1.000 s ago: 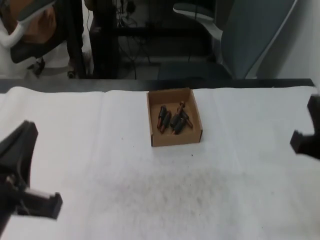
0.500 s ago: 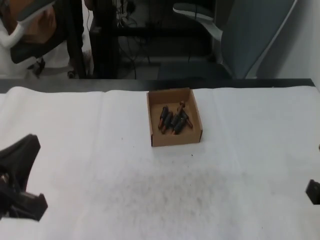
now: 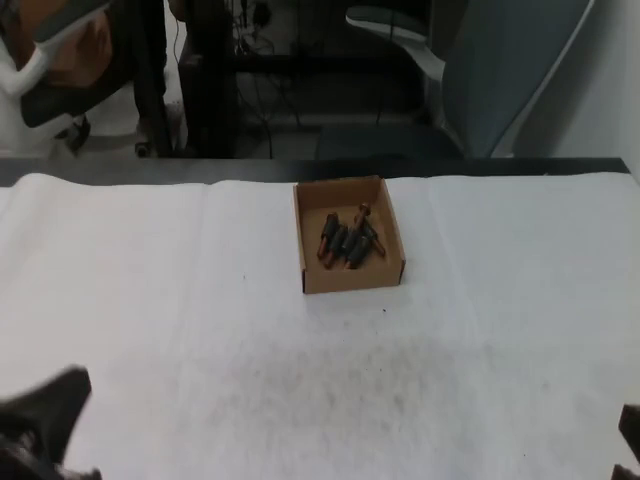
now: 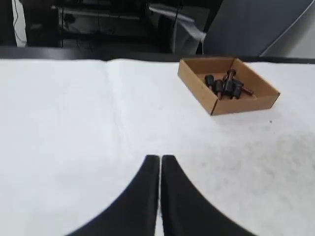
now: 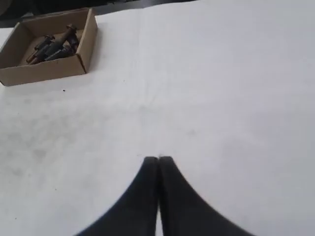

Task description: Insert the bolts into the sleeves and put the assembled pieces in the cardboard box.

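A cardboard box (image 3: pixel 310 275) stands at the middle back of the white bench, holding several dark assembled bolt-and-sleeve pieces (image 3: pixel 346 243). The same box (image 4: pixel 198 88) with its pieces (image 4: pixel 225 86) lies ahead of my left gripper (image 4: pixel 160 158), which is shut and holds nothing. From the right wrist the box (image 5: pixel 84 46) and pieces (image 5: pixel 54 49) sit far off, and my right gripper (image 5: pixel 158 159) is shut too, with nothing in it. Both arms hang low at the bench's near corners, the left arm (image 3: pixel 45 430) and the right arm (image 3: pixel 630 440).
White cloth (image 3: pixel 300 380) covers the bench, with a faint grey smudge in front of the box. Behind the far edge are a grey chair (image 3: pixel 500 70) and dark table legs (image 3: pixel 200 80).
Both arms have drawn back toward the near edge of the bench and now barely show at the corners. The box and its pieces have not moved.
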Tool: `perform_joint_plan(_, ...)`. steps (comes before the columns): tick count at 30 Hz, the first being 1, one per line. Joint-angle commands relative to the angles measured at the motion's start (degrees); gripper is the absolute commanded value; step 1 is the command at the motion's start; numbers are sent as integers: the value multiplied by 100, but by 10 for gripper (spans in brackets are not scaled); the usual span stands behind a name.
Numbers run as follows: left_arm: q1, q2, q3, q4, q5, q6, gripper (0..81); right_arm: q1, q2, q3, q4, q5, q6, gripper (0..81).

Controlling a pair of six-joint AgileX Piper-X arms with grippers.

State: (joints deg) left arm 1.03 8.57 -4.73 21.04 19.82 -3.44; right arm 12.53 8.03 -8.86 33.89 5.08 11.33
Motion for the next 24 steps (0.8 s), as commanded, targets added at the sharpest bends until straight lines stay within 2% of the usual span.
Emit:
perform_joint_plan(1, 10, -46, 310, 66, -46, -94, 17, 8, -31, 47, -21, -316, 221, 4)
perform_joint_plan(5, 10, -46, 473, 52, 226, -168, 17, 8, -31, 142, -291, -653, 1264, 4)
perform_joint_plan(6, 10, -46, 473, 52, 274, -174, 17, 8, -31, 144, -294, -626, 1314, 4)
perform_joint_plan(24, 10, -46, 473, -247, 256, -414, 17, 8, -31, 143, -292, -624, 1308, 4)
